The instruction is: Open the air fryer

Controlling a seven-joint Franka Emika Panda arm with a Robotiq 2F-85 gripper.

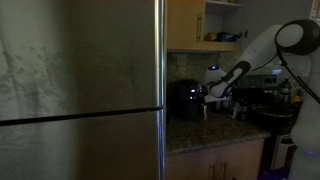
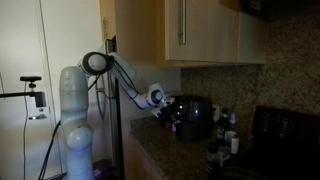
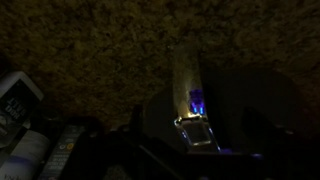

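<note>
Claw (image 1: 211, 93) just beside the fryer (image 1: 184, 101), fully open, fridge (image 1: 80, 70) edge near, counter (image 1: 212, 133) edge below.

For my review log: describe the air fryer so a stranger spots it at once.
Find the tall steel fridge; beside it, on the speckled stone counter, stands the bulky black rounded air fryer. Unlike the small bottles farther along, it is round-topped and nearest the robot's claw.

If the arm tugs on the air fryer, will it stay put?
The air fryer looks bulky and rounded, but it may still slide on the counter. Broad-based, it seems unlikely to tip. Its glossy front could be slippery.
</note>
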